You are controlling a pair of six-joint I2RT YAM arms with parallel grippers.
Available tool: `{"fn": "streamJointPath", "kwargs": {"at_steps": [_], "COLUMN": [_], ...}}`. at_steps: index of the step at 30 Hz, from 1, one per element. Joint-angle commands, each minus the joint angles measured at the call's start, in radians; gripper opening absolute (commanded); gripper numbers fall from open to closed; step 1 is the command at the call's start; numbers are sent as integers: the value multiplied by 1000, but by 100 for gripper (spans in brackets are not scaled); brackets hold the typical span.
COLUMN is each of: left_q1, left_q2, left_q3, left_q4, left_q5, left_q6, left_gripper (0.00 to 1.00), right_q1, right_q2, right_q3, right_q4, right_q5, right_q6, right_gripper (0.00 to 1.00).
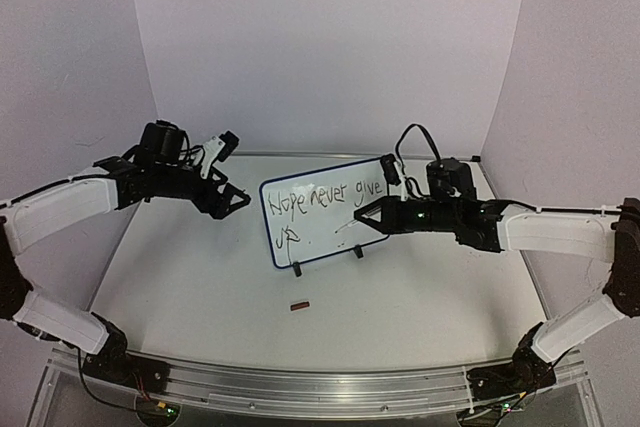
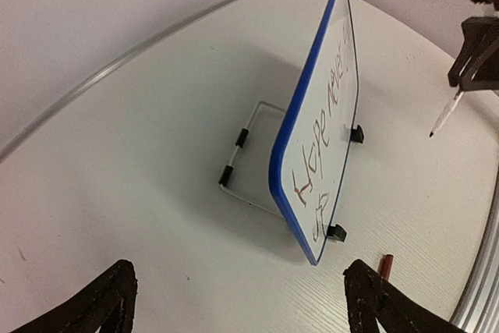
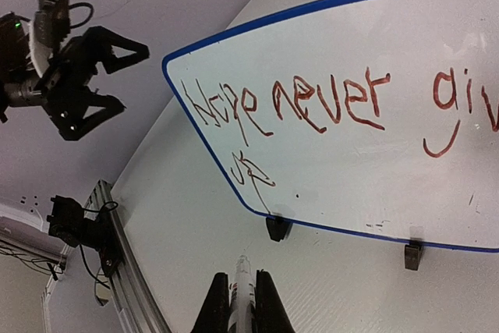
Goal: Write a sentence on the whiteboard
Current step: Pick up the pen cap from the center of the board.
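The whiteboard (image 1: 335,235) stands tilted on two black feet at mid table, blue-framed. The sentence (image 1: 325,197) reads "Hope never give" with "up" below, in red-brown marker. My right gripper (image 1: 362,218) is shut on a white marker (image 1: 346,226), its tip just off the board's lower right. In the right wrist view the marker (image 3: 243,290) sits between the fingers, pointing at the board (image 3: 374,177) and sentence (image 3: 312,103). My left gripper (image 1: 236,198) is open and empty, left of the board. In its own view the left gripper (image 2: 240,286) faces the board's edge (image 2: 300,118).
A small red-brown marker cap (image 1: 299,305) lies on the table in front of the board; it also shows in the left wrist view (image 2: 384,264). A wire stand (image 2: 238,157) props the board from behind. A metal rail (image 1: 300,387) runs along the near edge.
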State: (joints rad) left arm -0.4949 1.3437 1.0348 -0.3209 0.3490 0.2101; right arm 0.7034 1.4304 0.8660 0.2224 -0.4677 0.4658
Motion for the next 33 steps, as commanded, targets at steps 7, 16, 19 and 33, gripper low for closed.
{"fn": "streamJointPath", "kwargs": {"at_steps": [7, 16, 19, 33], "left_q1": [-298, -541, -547, -555], "left_q2": [-277, -112, -29, 253], "left_q3": [-149, -322, -321, -228], "left_q4": [40, 246, 297, 379], "left_q5": [-371, -417, -376, -279], "left_q6": [-187, -300, -292, -212], "left_gripper": [84, 68, 58, 37], "right_q1": [-82, -82, -82, -82], "right_q2": [-103, -177, -195, -238], "right_q3": [-64, -84, -90, -129], "right_q4": [-42, -96, -108, -115], "right_q5": [-112, -38, -32, 28], "right_q6": [77, 114, 124, 153], "right_gripper": [0, 0, 0, 0]}}
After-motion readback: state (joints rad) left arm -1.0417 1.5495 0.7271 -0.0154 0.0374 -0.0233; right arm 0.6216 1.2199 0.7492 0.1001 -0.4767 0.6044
